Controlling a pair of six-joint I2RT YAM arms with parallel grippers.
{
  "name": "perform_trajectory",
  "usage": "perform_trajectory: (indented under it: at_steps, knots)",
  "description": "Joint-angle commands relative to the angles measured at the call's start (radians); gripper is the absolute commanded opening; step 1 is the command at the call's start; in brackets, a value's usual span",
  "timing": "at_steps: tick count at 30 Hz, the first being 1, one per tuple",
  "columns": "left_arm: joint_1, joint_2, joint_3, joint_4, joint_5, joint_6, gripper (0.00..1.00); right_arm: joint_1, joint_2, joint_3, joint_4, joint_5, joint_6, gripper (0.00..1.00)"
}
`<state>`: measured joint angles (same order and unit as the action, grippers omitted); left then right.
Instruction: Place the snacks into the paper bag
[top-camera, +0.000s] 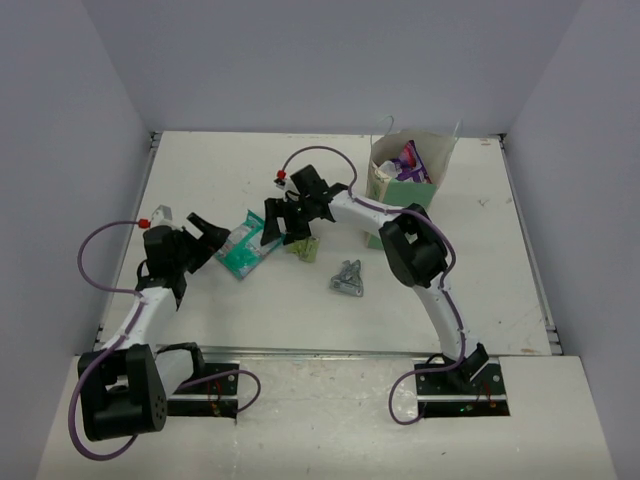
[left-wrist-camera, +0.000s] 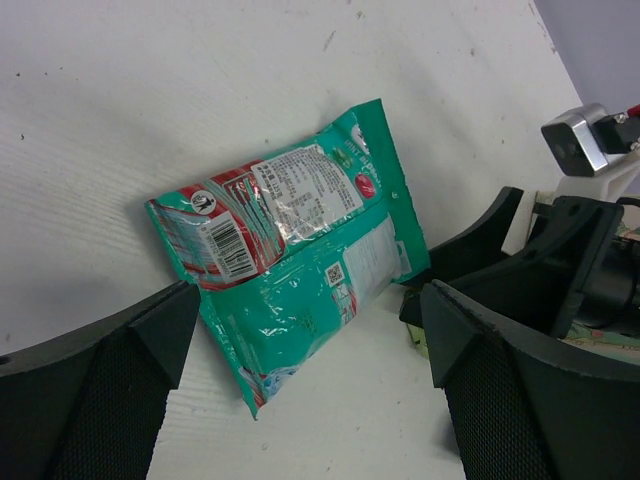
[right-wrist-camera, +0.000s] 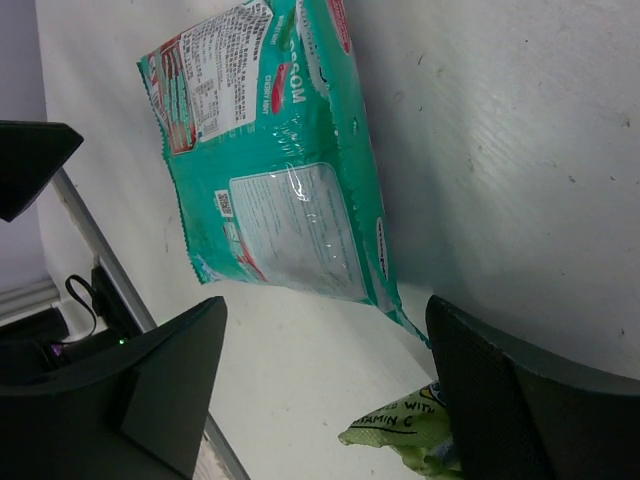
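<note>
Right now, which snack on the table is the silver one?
The small silver packet, lying alone, nearest the right arm's base. The teal packet is bigger and flat; the little green packet lies farther back.

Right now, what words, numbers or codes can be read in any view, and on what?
"VITAMIN C": small green packet, right wrist view.
"SSOM": end of a white word on the teal packet; rest unreadable.
Barcode and QR code on the teal packet: digits and fine print too small.
Silver packet, paper bag: print too blurred to read.
</note>
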<state>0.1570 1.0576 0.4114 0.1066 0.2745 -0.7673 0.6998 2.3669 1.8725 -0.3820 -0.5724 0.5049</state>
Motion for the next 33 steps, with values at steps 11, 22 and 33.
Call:
perform_trajectory:
  at_steps: [11,22,33]
  knots:
    - [0.009,-0.039,0.017,0.008,0.045,0.020,0.98,0.001,-0.029,-0.012,0.126,-0.056,0.064,0.00]
    - [0.009,-0.054,0.038,-0.021,0.051,0.055,0.96,0.004,-0.320,-0.303,0.307,-0.122,0.032,0.00]
    - [0.009,-0.103,0.122,-0.096,0.135,0.074,0.97,0.052,-0.760,-0.571,0.334,-0.046,-0.103,0.00]
